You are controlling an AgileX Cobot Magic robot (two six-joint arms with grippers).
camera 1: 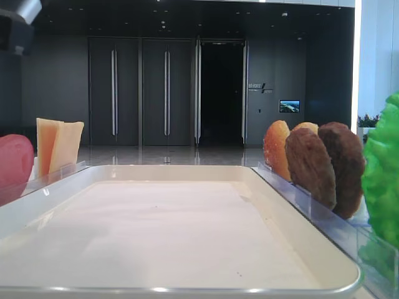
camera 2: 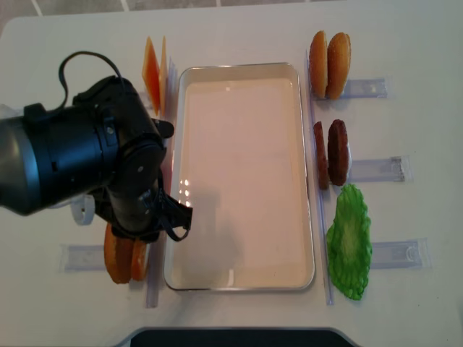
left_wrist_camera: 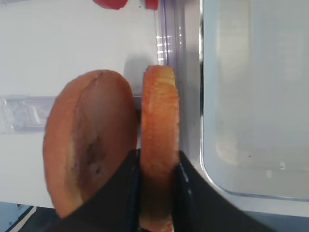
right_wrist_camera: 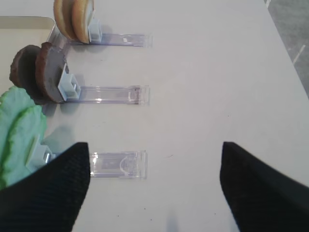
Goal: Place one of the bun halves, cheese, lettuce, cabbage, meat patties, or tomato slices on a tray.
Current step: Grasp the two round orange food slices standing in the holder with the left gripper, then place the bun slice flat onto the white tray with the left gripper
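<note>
Left wrist view: left fingers (left_wrist_camera: 157,193) are clamped on one upright bun half (left_wrist_camera: 160,145) near the table's front-left corner, tray (left_wrist_camera: 251,96) just to its right. Right fingers (right_wrist_camera: 154,188) spread wide, empty, over bare table right of the tray.

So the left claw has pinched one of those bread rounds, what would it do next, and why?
Probably lift it straight up out of its clear holder. The left gripper is shut on the bun half nearest the tray, and that bun still stands on edge beside its twin, so it likely needs clearing before swinging over the bare tray.
</note>
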